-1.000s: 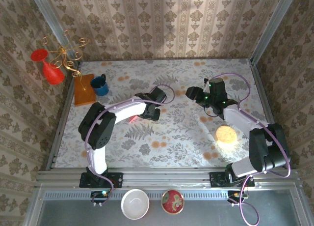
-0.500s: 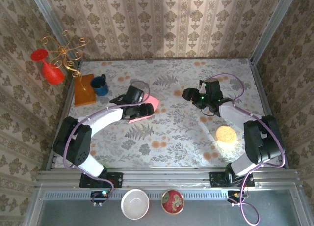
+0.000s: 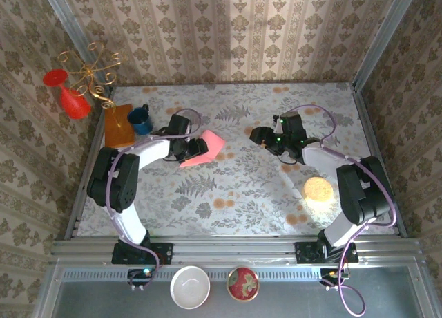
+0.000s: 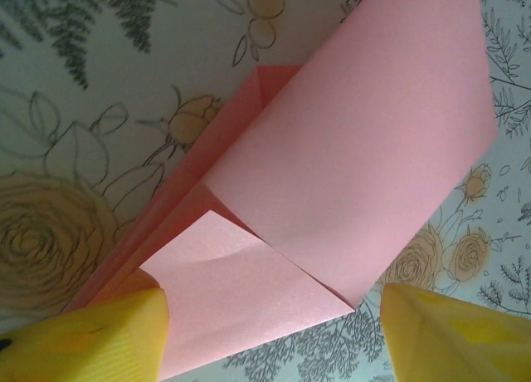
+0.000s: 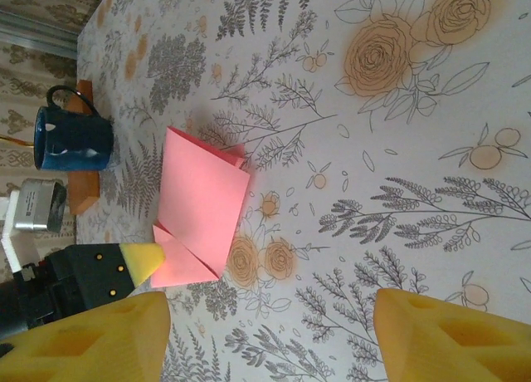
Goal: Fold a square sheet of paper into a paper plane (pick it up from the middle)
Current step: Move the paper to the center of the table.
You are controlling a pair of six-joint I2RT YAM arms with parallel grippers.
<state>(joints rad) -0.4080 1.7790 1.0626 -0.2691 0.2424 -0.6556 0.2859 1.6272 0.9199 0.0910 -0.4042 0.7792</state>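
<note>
The salmon-pink square sheet of paper (image 3: 206, 146) lies folded on the flowered tablecloth, left of centre. One wide flap (image 4: 357, 149) overlaps a small triangular flap (image 4: 241, 291), with darker layers beneath; no pointed paper plane shape shows. My left gripper (image 3: 195, 152) sits low at the paper's left end, open, its yellow fingers (image 4: 108, 340) straddling the small flap; the left one overlaps the paper's edge. My right gripper (image 3: 257, 135) is open over bare cloth to the right of the paper (image 5: 203, 203), apart from it, with nothing between its fingertips (image 5: 448, 332).
A blue mug (image 3: 141, 119) and an orange-brown board (image 3: 117, 126) stand at the back left, close behind the left arm. A red vase (image 3: 69, 97) and gold wire stand (image 3: 90, 70) sit beyond the table's left wall. A round yellow disc (image 3: 318, 188) lies front right.
The left arm swung left and back, and the paper now lies further back in fuller view. Its jaws opened wider. The right gripper crept left toward the paper.
</note>
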